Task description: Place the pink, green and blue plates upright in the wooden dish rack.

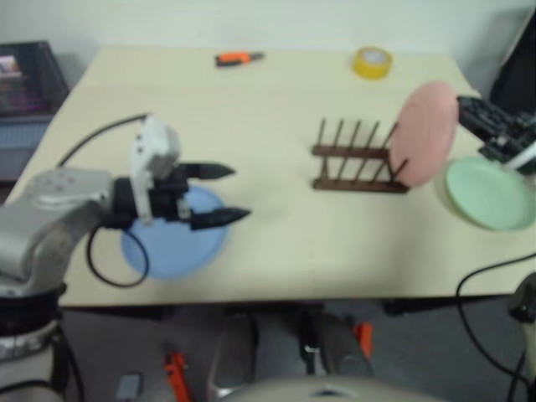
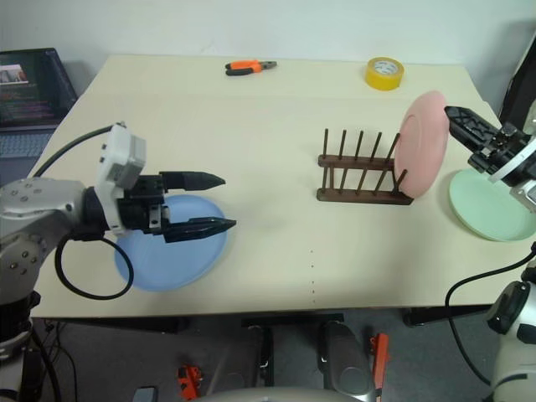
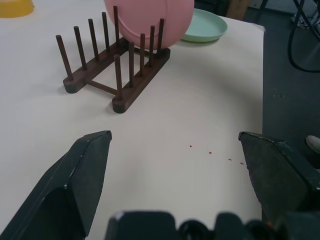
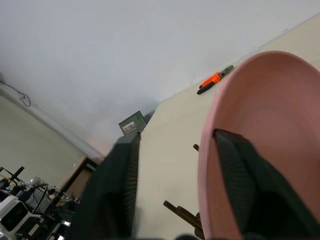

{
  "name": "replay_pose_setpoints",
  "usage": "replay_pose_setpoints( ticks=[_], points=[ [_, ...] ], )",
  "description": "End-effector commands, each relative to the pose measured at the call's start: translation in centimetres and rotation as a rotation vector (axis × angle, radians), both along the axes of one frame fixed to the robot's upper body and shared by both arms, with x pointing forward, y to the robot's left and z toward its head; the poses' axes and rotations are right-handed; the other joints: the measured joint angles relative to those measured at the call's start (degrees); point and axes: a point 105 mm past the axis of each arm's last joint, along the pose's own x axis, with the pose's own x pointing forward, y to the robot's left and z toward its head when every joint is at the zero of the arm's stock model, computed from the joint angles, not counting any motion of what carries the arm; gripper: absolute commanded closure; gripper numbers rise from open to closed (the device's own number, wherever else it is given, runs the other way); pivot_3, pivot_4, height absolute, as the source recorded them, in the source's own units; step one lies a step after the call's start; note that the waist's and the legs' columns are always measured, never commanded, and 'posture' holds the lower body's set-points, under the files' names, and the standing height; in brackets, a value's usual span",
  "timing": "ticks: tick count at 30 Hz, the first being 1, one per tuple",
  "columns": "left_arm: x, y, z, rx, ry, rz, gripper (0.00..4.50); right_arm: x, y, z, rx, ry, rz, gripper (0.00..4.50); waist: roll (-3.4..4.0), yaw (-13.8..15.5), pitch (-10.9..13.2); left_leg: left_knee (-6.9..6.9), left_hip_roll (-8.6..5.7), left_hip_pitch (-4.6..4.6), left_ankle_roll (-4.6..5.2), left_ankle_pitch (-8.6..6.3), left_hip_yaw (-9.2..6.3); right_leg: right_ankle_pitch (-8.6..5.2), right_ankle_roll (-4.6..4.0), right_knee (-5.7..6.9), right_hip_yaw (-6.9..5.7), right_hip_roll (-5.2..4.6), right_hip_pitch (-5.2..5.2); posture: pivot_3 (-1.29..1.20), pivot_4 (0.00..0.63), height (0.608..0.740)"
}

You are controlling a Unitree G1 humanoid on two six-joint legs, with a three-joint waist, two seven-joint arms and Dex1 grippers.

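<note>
Three plates across the pale counter [image 2: 251,126], two lying flat and one up on edge

Pink plate [image 2: 419,142] standing in the wooden dish rack [image 2: 360,194], set among the pegs at the rack's right end, tilted a little, rising well above the peg tops

Green plate [image 2: 490,209] flat on the counter near the right edge, just beyond the pink one, apart from the rack

Blue plate [image 2: 172,260] flat near the front left of the counter, well apart from the rack

Right claw [image 2: 461,121] at the pink plate's upper right rim, fingers spread apart with the rim between them: in the right wrist view one finger [image 4: 245,185] against the plate's hollow face, the other [image 4: 117,185] on the outer side with a clear gap to the rim, so open and not clamping

Left claw [image 2: 228,201] spread wide and holding nothing, poised above the far edge of the blue plate, pointing across the counter toward the rack, with bare counter between its two fingers in the left wrist view

Also at the far side of the counter: orange-handled pliers [image 2: 247,66] and a roll of yellow tape [image 2: 384,73], both well away from the plates
</note>
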Motion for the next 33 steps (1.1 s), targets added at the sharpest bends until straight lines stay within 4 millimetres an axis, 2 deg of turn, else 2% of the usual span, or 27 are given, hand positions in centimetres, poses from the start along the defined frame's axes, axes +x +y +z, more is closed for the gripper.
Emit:
replay_pose_setpoints(
  ticks=[1, 5, 8, 10, 13, 16, 21, 26, 33],
  points=[
    [-0.2, -0.2, 1.4, 0.002, -0.07, -0.01, 0.0, -0.6, -0.9, 2.6, -0.129, -0.109, -0.064, 0.73, 0.0, 0.01, 0.0, 0.0, 0.0, 0.0, 0.0, 0.0, 0.0, 0.0, 0.0, 0.0, 0.0, 0.0, 0.0, 0.0, 0.15, 0.74],
    [-0.1, -0.3, 1.4, -0.001, -0.076, -0.011, 0.0, -1.4, -1.3, 3.6, -0.384, -0.148, -0.124, 0.73, 0.1, 0.11, 0.06, -0.01, -0.03, -0.02, 0.0, 0.0, 0.0, -0.01, -0.01, -0.02, 0.01, -0.03, -0.02, 0.0, 0.15, 0.74],
    [0.1, -0.6, 1.6, -0.015, -0.097, -0.019, 0.0, -2.8, -1.8, 3.1, -0.669, -0.133, -0.154, 0.73, 0.11, 0.24, 0.06, -0.06, -0.02, -0.03, -0.02, -0.01, -0.01, -0.05, -0.05, -0.05, -0.04, -0.04, -0.03, 0.0, 0.15, 0.74],
    [0.3, -1.0, 1.7, -0.026, -0.112, -0.022, 0.0, -3.6, -2.4, 2.1, -0.807, -0.104, -0.152, 0.73, 0.1, 0.27, 0.06, -0.07, -0.01, -0.03, -0.03, -0.02, -0.01, -0.07, -0.06, -0.06, -0.07, -0.06, -0.02, 0.0, 0.15, 0.74],
    [-0.1, -2.4, 1.4, -0.042, -0.097, -0.076, 0.0, -4.9, -4.1, -1.4, -1.045, 0.013, -0.122, 0.73, 0.09, 0.46, 0.05, 0.01, -0.03, -0.02, -0.03, -0.02, 0.0, -0.07, -0.05, -0.05, -0.09, -0.16, 0.03, 0.0, 0.15, 0.74],
    [-0.4, -3.3, 0.0, -0.015, -0.065, -0.114, 0.0, -5.4, -5.0, -3.6, -1.123, 0.073, -0.106, 0.73, 0.1, 0.3, 0.05, 0.13, -0.05, -0.01, -0.03, -0.02, -0.02, -0.03, 0.0, -0.04, -0.03, -0.2, 0.04, 0.0, 0.15, 0.74],
    [-0.5, -4.2, -0.7, -0.005, -0.05, -0.141, 0.0, -5.3, -5.9, -5.6, -1.19, 0.121, -0.11, 0.73, 0.1, -0.3, 0.06, 0.13, -0.05, 0.22, -0.03, -0.02, 0.05, 0.01, 0.07, -0.02, 0.05, -0.21, 0.07, 0.0, 0.15, 0.74],
    [-0.6, -4.7, -1.0, -0.015, -0.041, -0.148, 0.0, -2.3, -4.8, -6.7, -1.135, 0.08, -0.207, 0.73, 0.09, -0.63, 0.06, 0.14, -0.07, 0.31, -0.04, -0.02, 0.01, 0.0, 0.06, -0.02, 0.02, -0.13, 0.12, 0.0, 0.15, 0.74],
    [0.2, -4.8, -0.7, -0.025, -0.066, -0.104, 0.0, 1.4, -4.1, -9.0, -1.107, 0.129, -0.344, 0.73, 0.1, -0.74, 0.06, 0.05, -0.08, 0.24, -0.03, -0.01, 0.03, 0.01, 0.06, 0.08, 0.09, -0.02, 0.11, 0.0, 0.15, 0.74]
  ],
)
